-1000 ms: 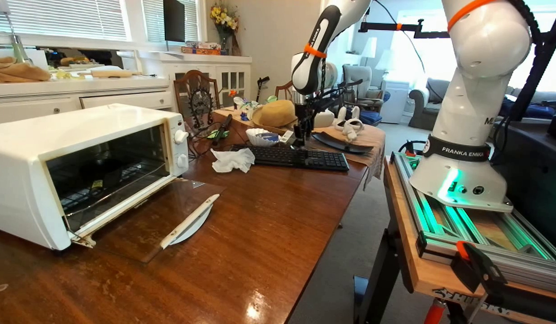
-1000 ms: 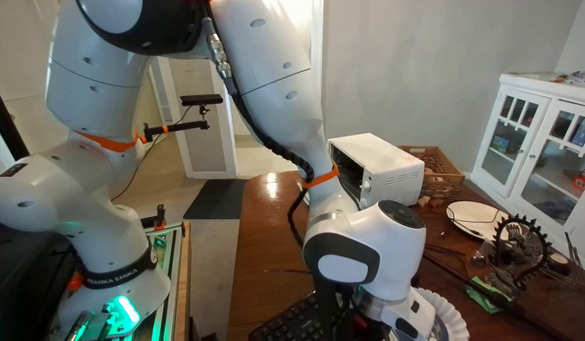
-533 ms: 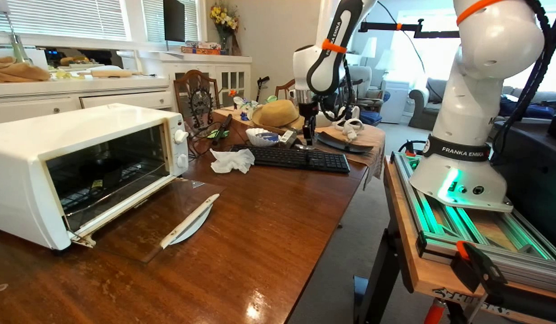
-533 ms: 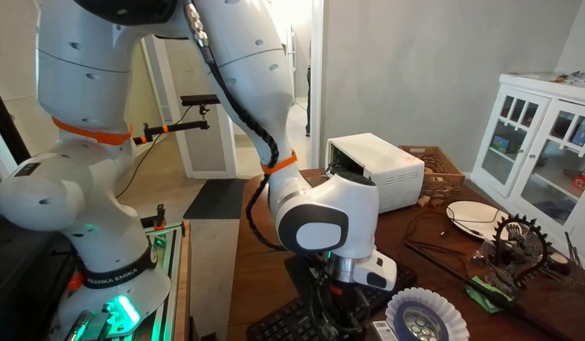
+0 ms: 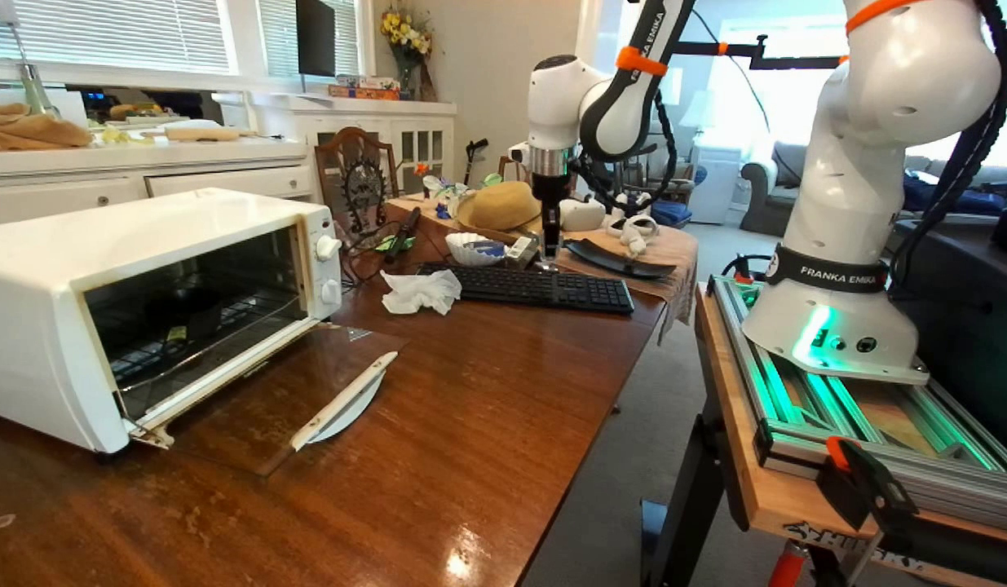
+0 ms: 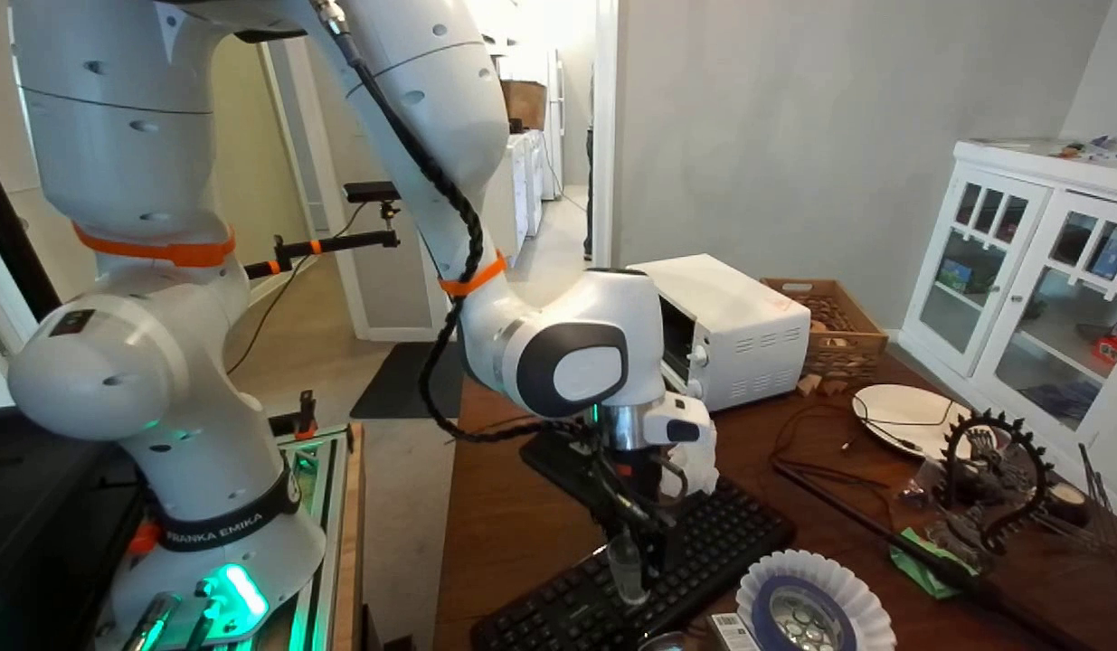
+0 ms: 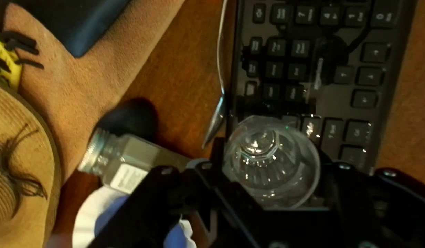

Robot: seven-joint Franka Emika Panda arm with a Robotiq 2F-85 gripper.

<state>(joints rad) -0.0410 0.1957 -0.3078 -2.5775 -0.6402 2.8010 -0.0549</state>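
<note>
From here, in an exterior view, the claw (image 5: 550, 238) points straight down over the keyboard (image 5: 556, 289), the tissue (image 5: 421, 291) lying just beside it and the oven (image 5: 144, 236) well apart. In an exterior view the glass (image 6: 627, 571) shows at the claw's tips, above the keyboard and near the bowl (image 6: 873, 597); whether its base touches anything I can't tell. In the wrist view the fingers (image 7: 217, 154) flank the glass, clasping it by all appearances, its mouth facing up, with the spoon (image 7: 216, 119) and jar (image 7: 143, 155) near. To my eye the step in hand is carrying the glass; the next move calls for a firm hold, keeping it upright and clear of both.
</note>
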